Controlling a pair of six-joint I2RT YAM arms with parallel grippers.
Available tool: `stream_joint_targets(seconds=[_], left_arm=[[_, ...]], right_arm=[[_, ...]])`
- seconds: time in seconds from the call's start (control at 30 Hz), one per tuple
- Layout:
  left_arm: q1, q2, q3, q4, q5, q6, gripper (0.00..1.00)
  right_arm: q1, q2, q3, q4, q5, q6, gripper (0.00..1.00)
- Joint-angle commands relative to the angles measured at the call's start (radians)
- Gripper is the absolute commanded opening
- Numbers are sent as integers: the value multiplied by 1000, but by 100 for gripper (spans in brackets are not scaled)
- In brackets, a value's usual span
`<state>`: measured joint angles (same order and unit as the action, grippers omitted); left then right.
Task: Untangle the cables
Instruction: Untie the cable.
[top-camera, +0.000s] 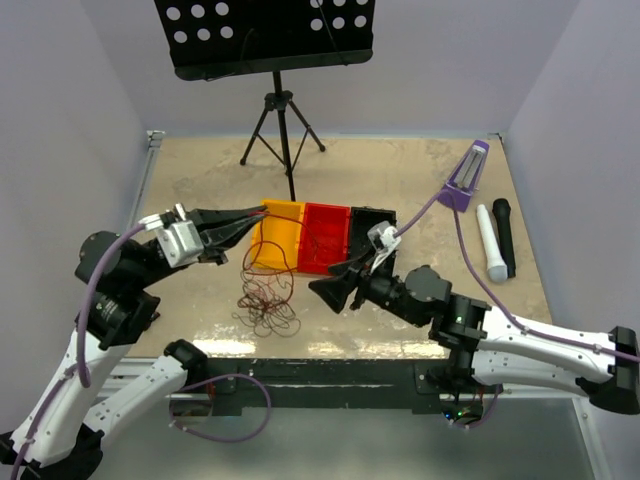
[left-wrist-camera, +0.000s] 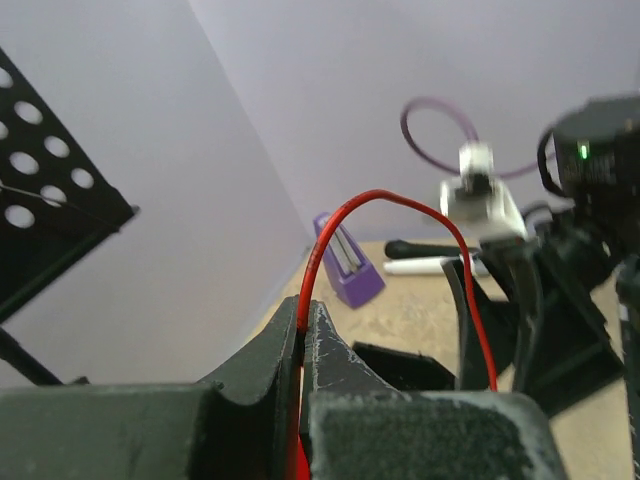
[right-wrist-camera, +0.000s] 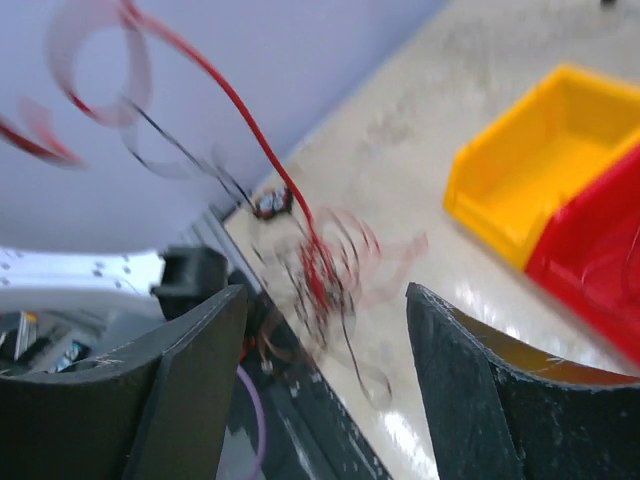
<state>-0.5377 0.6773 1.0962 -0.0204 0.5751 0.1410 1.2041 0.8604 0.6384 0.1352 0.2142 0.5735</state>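
Left claw (top-camera: 258, 213) clenched on a red strand of the cables (top-camera: 268, 300), their loopy clump hanging in the air in front of the yellow bin (top-camera: 277, 235), right claw (top-camera: 328, 290) released, jaws wide, just beside the clump

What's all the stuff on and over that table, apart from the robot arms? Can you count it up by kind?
Bins: 3 (yellow bin, red bin, black bin)
Microphone-like sticks: 2 (white stick, black stick)
Purple wedge: 1
Music stand: 1
Tangled clump of cables: 1
Total: 8
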Motion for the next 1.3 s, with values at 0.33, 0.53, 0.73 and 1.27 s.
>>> stream_joint_targets(seconds=[0.33,0.53,0.73,1.27], left_arm=[[4,38,-35,-9,227,-52,0],[2,38,-36,38,240,-80,0],[4,27,-56,40,168,-47,0],[2,31,-35,60,206,-78,0]], right_arm=[[3,144,176,187,68,-265,71],[3,212,210,259,70,-293,71],[5,194,213,222,68,-268,71],[17,262,215,287,20,-238,59]])
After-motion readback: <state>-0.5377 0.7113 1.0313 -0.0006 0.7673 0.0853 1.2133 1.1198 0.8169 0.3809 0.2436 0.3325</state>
